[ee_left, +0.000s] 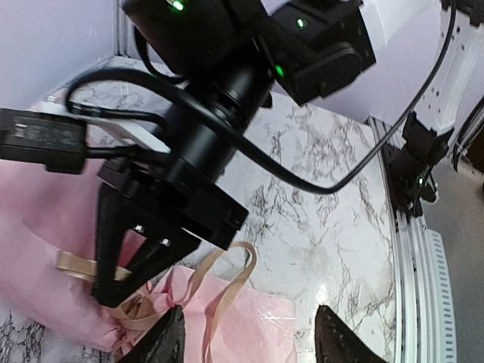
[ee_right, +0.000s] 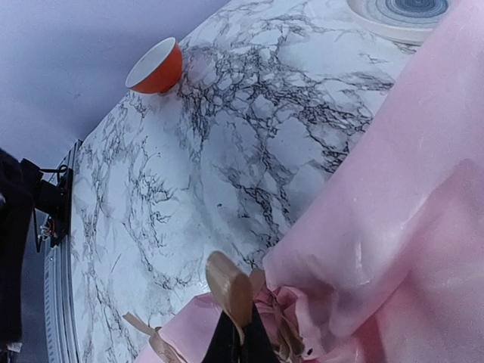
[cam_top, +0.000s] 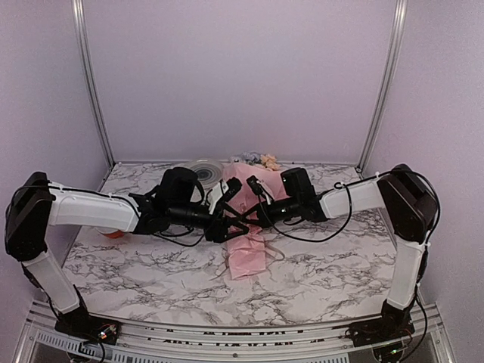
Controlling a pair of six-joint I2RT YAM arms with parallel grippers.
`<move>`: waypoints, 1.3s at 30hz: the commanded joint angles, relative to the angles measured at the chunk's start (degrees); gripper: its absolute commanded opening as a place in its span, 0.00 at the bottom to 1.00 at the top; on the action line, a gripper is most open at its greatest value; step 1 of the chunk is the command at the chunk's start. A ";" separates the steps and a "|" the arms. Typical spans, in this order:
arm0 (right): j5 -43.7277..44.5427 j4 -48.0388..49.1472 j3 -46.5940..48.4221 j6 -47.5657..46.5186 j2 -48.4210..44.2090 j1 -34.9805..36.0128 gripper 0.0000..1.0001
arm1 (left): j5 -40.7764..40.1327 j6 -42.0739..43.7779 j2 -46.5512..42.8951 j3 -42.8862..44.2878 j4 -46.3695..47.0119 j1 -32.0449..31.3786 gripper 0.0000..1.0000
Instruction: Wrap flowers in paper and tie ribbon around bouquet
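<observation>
The bouquet (cam_top: pixel 246 255) lies mid-table as a pink paper bundle, with blooms (cam_top: pixel 257 159) showing at its far end. The tan ribbon (ee_left: pixel 227 291) is gathered round the crumpled paper (ee_left: pixel 257 333) and stands up in a loop. My right gripper (ee_right: pixel 242 336) is shut on a fold of that ribbon (ee_right: pixel 233 283); it also shows as the black gripper (ee_left: pixel 110 291) in the left wrist view. My left gripper (ee_left: pixel 248 321) hangs open just above the paper and the ribbon loop, holding nothing. Both grippers meet over the bundle's middle (cam_top: pixel 231 221).
An orange bowl (ee_right: pixel 155 66) sits on the marble table (ee_right: pixel 227 136) at the left, partly hidden behind my left arm (cam_top: pixel 112 233). A striped plate (cam_top: pixel 204 170) lies at the back. Metal frame rails (ee_left: pixel 412 287) run along the near edge.
</observation>
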 commanded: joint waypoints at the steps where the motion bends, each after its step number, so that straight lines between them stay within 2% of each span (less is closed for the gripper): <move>1: 2.46 -2.66 2.60 -4.48 -0.01 1.74 0.00 | 4.98 -7.19 -4.80 -6.53 11.81 4.91 0.57; 6: 3.87 -4.67 3.88 -8.35 0.36 3.46 0.00 | -1.26 -10.51 -3.96 -9.68 15.23 7.51 0.59; 11: 4.40 -5.47 4.70 -10.93 0.37 4.28 0.00 | -1.07 -16.11 0.85 -9.29 20.93 9.79 0.66; 14: 3.94 -6.79 5.88 -11.96 1.41 4.42 0.00 | 3.04 -17.99 4.75 -6.24 21.52 9.71 0.66; 19: 2.61 -7.37 6.27 -12.86 1.95 4.80 0.00 | 1.62 -18.65 6.99 -5.20 23.62 9.84 0.49; 22: 2.01 -8.25 6.68 -13.41 2.47 4.95 0.00 | 3.00 -19.25 8.01 -4.51 24.47 9.80 0.43; 30: 1.16 -8.25 6.47 -13.91 2.54 4.95 0.00 | 2.59 -19.89 11.66 -3.19 25.46 9.96 0.41; 33: 1.12 -8.24 6.56 -13.99 2.54 4.95 0.00 | 3.41 -19.70 12.65 -2.90 25.50 9.97 0.34; 35: 0.91 -8.36 6.69 -13.99 2.77 4.95 0.00 | 3.87 -19.68 12.99 -2.92 25.55 9.97 0.24; 38: 0.86 -8.48 6.92 -14.01 2.95 4.95 0.00 | 3.77 -19.62 12.65 -3.34 25.60 9.97 0.00; 39: 0.88 -8.50 6.90 -13.97 2.90 4.95 0.00 | 3.84 -19.62 12.50 -3.49 25.71 9.99 0.00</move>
